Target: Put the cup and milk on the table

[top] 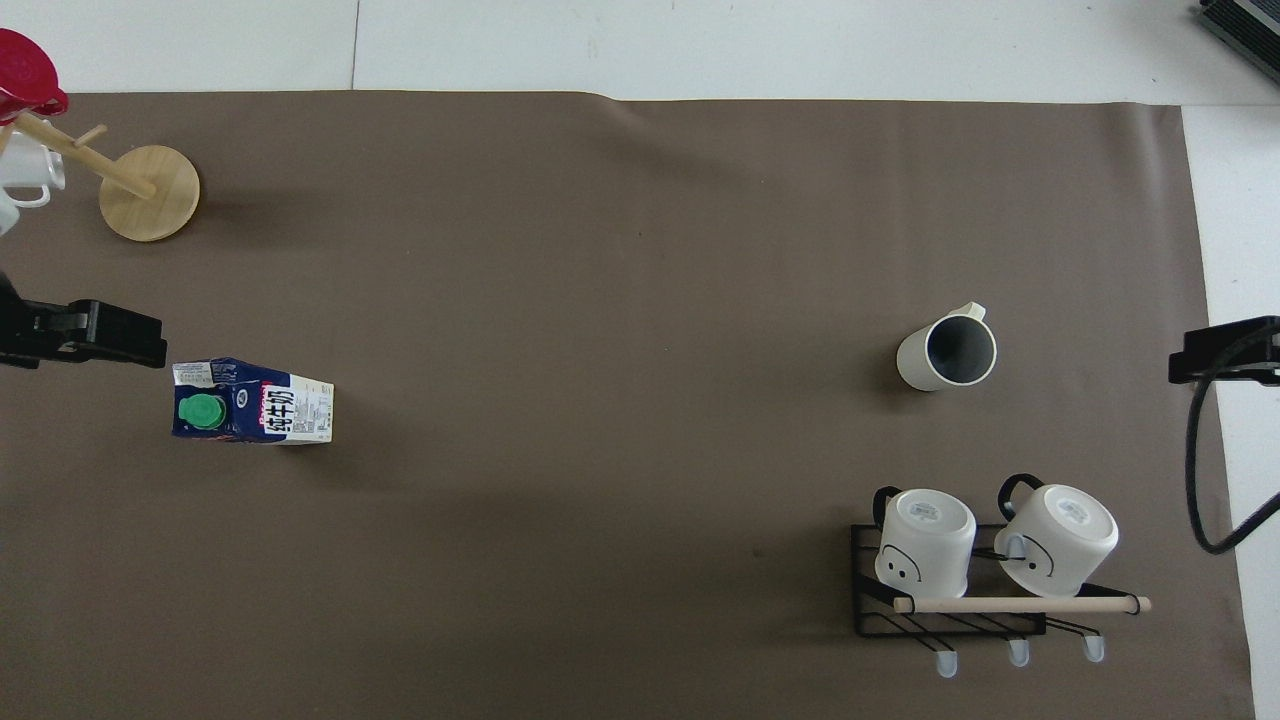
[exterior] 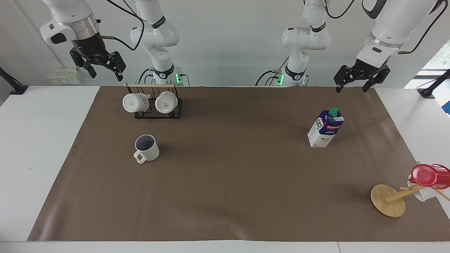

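A: Status, from the right arm's end?
B: Right gripper (exterior: 103,68) is raised to the side of the rack (exterior: 154,103), fingers spread, holding nothing. Cup (exterior: 147,148) stands upright on the table (exterior: 225,196), farther from the robots than the rack, handle pointing away from them.
A: And the milk?
B: Milk (exterior: 326,128) stands toward the left arm's end, long axis vertical, cap up. Left gripper (exterior: 352,86) waits above the table edge, also spread and empty. I judge the task finished.
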